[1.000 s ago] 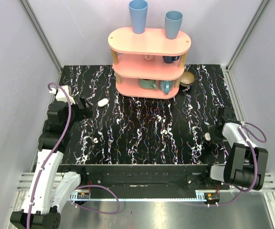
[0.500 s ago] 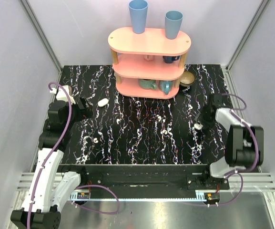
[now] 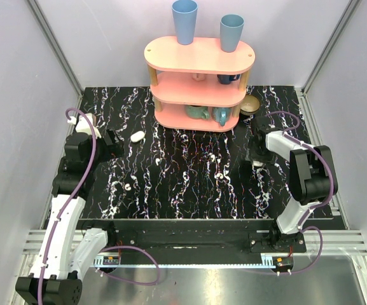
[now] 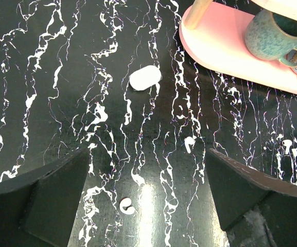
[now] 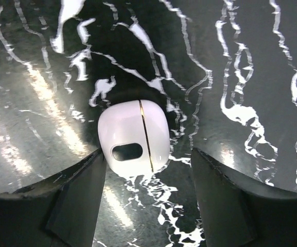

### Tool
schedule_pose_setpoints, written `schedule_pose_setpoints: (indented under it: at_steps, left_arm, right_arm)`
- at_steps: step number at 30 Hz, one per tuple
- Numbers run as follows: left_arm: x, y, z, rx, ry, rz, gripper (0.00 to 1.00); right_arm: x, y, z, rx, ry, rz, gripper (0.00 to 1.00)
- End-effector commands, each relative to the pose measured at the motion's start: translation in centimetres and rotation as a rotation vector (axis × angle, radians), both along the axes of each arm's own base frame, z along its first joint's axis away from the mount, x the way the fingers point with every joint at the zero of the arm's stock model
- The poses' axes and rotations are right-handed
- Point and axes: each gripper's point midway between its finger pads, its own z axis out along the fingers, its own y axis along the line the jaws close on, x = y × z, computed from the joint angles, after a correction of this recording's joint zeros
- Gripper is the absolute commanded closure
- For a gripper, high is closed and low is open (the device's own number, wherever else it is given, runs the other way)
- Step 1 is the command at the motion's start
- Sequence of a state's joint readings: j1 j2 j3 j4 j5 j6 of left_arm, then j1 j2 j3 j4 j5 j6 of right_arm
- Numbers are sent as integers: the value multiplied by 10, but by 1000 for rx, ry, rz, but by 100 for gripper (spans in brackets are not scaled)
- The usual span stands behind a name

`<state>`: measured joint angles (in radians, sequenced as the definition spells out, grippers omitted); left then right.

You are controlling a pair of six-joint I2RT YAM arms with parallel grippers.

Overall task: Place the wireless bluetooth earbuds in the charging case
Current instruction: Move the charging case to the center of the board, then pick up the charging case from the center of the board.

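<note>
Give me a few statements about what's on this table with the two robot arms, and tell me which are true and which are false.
1. Two blue cups stand on top of the pink shelf. True.
2. The left gripper is clamped on a white oval piece. False: it is open, and the white oval piece lies on the table ahead of it, untouched.
3. The charging case sits between the fingers of the right gripper. True.
4. The shelf's lower tiers are bare. False: mugs stand there, among them a teal mug.
5. The table is plain white. False: it is black with white veins.
</note>
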<state>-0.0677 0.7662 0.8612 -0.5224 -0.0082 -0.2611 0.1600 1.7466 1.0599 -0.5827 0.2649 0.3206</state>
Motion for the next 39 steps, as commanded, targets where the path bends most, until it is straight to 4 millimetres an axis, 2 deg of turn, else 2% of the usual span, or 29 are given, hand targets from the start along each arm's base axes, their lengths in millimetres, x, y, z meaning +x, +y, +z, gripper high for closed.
schedule_pose_setpoints:
  at_steps: [1, 10, 17, 24, 30, 39]
  left_arm:
    - [5, -5, 13, -26, -44, -21, 1]
    - [4, -5, 12, -28, -41, -24, 1]
    - [4, -5, 12, -29, -42, -25, 1]
    - [4, -6, 12, -32, -42, -32, 1]
    - [5, -7, 13, -34, -43, -40, 1]
    - [4, -8, 12, -37, -42, -45, 1]
  right_arm:
    - [-17, -32, 4, -169, 44, -69, 26]
    - [-7, -8, 8, -41, -2, -31, 30]
    - [0, -8, 10, -43, -18, 30, 33]
    - [10, 7, 7, 21, -50, 147, 32]
    - [11, 6, 9, 16, -62, 164, 36]
    - [15, -2, 2, -36, -45, 191, 32]
